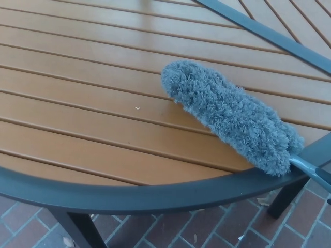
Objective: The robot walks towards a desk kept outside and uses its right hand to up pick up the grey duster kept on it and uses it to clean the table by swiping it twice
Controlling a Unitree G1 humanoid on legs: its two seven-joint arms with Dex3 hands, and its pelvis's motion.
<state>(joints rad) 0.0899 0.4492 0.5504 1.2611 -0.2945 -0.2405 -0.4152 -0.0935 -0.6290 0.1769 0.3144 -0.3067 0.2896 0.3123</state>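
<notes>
A fluffy grey duster (230, 113) lies flat on the brown slatted table (93, 103), its head slanting from the middle toward the right rim. Its grey handle (310, 173) sticks out past the table's dark rim at the right edge of the head view and runs out of the picture. Neither of my hands shows in this view.
The table has a curved dark grey rim (129, 194) along the near side and a dark crossbar (269, 33) at the upper right. A small pale speck (137, 108) lies on the slats left of the duster. Below are dark table legs (80, 227) and red brick paving (217, 227).
</notes>
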